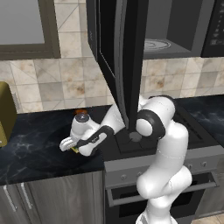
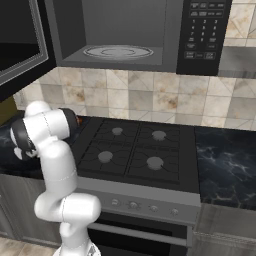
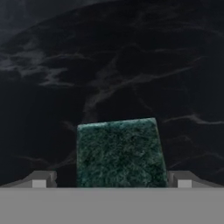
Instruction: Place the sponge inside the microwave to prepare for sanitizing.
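Step in hand looks like the grasp on the sponge (image 3: 120,153): it lies flat on the dark marble table (image 3: 109,65), green side up, between the two fingers (image 3: 41,179), which stand spread wide on either side with small gaps, not yet gripping. To do it well: keep the hand centred so both fingers close on the long side faces together, low enough to catch the yellow body rather than skim the green top, squeeze gently since it is soft, then lift straight up before swinging toward the microwave (image 2: 120,30). In the left base view the gripper (image 1: 70,144) sits low over the table at about 9 o'clock from the arm's elbow, a sliver of yellow under it. The microwave hangs above the stove (image 2: 130,150), door (image 1: 122,57) swung open, turntable (image 2: 118,51) bare. Hard to make out: the sponge's near edge is cut off at the bottom of the hand view, its yellow body barely shows, and finger-to-table contact can't be told. A small orange thing (image 1: 80,112) behind the wrist is too blurred to name.
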